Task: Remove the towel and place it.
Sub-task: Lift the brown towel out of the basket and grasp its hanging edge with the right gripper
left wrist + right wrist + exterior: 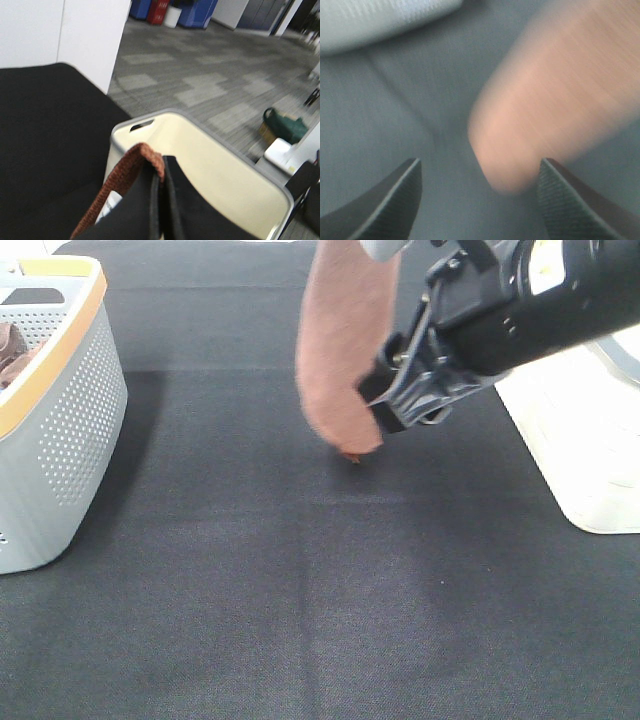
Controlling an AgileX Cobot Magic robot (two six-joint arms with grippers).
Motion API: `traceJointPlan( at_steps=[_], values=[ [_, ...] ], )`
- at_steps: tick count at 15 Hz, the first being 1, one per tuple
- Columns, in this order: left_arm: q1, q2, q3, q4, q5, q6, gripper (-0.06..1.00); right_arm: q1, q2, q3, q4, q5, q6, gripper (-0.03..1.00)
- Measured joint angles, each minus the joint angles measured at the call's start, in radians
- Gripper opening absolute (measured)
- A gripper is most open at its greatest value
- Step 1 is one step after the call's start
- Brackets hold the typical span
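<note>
Your right gripper (479, 162) is gaping wide — the towel (340, 340) is dangling lengthwise just ahead, your left gripper (162, 169) pinching it.

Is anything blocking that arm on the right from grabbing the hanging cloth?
Nothing visible does. The right gripper has its jaws open, and the towel hangs right ahead of them with only the table behind it. The left gripper is shut on one edge of the towel.
</note>
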Motion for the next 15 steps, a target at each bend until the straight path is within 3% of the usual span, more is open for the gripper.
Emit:
traceJointPlan(
  at_steps=[3,4,6,7,9,12,13,15],
  values=[
    [0.000,0.000,0.000,0.261,0.089,-0.188,0.00,0.000,0.011,-0.145,-0.030,0.370,0.082,0.63],
    [0.000,0.000,0.000,0.385,0.124,-0.288,0.00,0.000,0.011,-0.188,-0.118,0.453,0.178,0.63],
    [0.000,0.000,0.000,0.466,0.160,-0.386,0.00,0.000,0.011,-0.217,-0.290,0.476,0.305,0.63],
    [0.000,0.000,0.000,0.479,0.163,-0.426,0.00,0.000,0.011,-0.221,-0.307,0.443,0.330,0.63],
    [0.000,0.000,0.000,0.482,0.163,-0.478,0.00,0.016,0.014,-0.219,-0.197,0.305,0.293,0.63],
    [-0.013,0.000,0.000,0.461,0.162,-0.493,0.00,0.143,0.030,-0.202,-0.143,0.024,0.212,0.63],
    [-0.013,0.000,0.000,0.461,0.162,-0.493,0.00,0.143,0.030,-0.202,-0.143,0.024,0.212,0.63],
    [-0.036,0.000,-0.004,0.455,0.169,-0.472,0.00,0.175,0.068,-0.202,-0.136,-0.065,0.194,0.63]
  ],
)
